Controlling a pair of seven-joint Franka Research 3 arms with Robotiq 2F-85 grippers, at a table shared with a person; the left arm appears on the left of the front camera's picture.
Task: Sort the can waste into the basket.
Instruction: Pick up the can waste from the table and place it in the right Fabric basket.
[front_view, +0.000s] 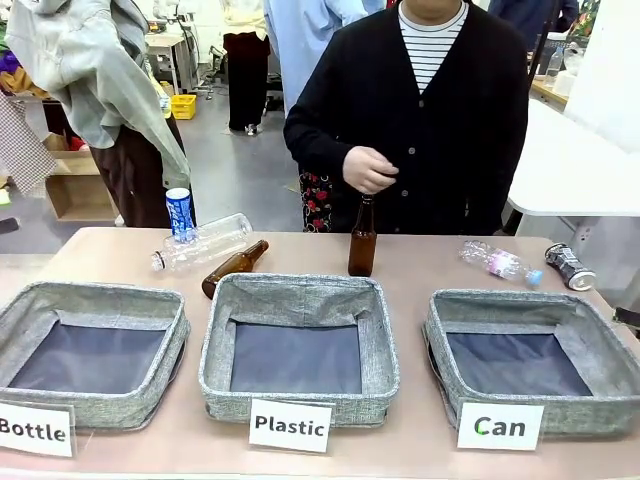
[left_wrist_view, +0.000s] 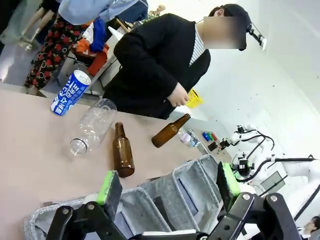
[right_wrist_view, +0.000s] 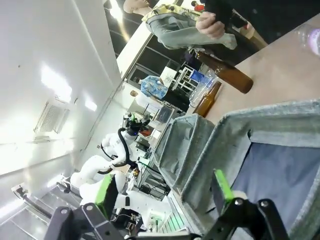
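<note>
My left gripper and right gripper both hang spread wide, grasping nothing. The blue can stands upright far left (beside a clear bottle). The dented can lies just beyond the Can basket.

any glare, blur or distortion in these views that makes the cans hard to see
front view: even light, sharp, blue can and grey can both clear, card print readable; left wrist view: tilted, wide-angle bend, white wall washed out, blue can lettering legible; right wrist view: rolled sideways, strong glare on the pale wall, brown bottles small near the top edge.
</note>
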